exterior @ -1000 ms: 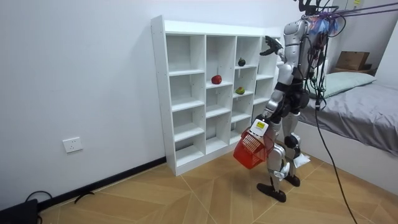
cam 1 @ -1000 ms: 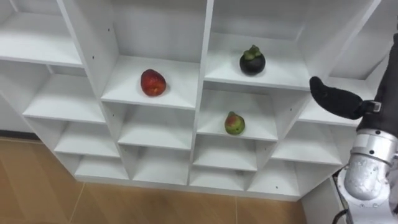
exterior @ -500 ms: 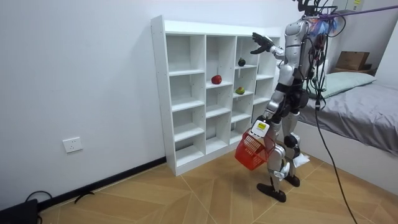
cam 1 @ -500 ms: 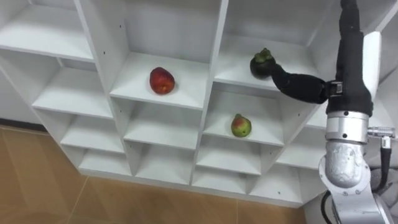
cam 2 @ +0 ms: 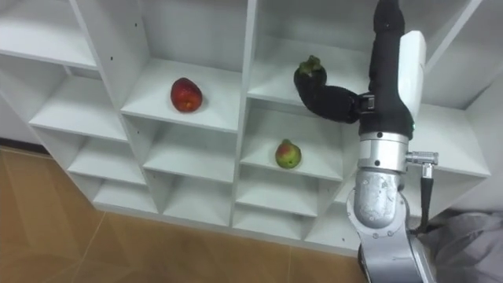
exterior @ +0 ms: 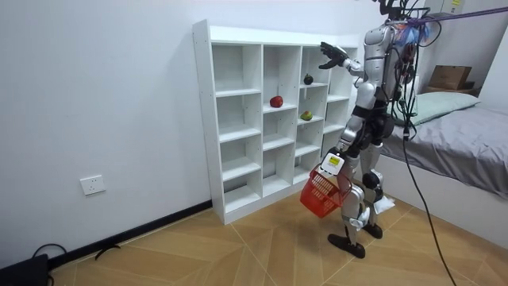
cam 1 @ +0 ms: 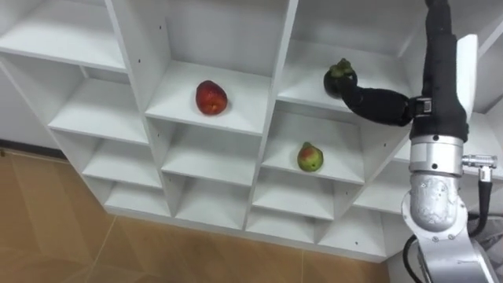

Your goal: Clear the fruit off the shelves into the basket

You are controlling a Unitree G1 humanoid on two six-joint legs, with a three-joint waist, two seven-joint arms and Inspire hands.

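White closet [cam 1: 181, 98] fronts the robot. Its right hand [cam 1: 355, 97] is open in front of the mangosteen [cam 1: 339, 74], not touching it. Apple [cam 1: 211, 97] sits well left, pear [cam 1: 310, 157] below. Left hand [exterior: 334, 164] holds a basket [exterior: 318, 193].

The closet [cam 1: 275, 94] is white board, smooth and matt on every shelf and upright. The floor [cam 1: 63, 228], at 7 o'clock, is wood parquet with a low sheen. The red fruit [cam 1: 211, 97] has smooth, glossy skin. The dark fruit [cam 1: 339, 76], at 1 o'clock, has a dull, near-black rind. The green fruit [cam 1: 310, 157] has smooth skin with a slight shine. The right hand [cam 1: 377, 104] has a black matt covering; the forearm below it is silver metal. The basket [exterior: 319, 193] is red plastic lattice.
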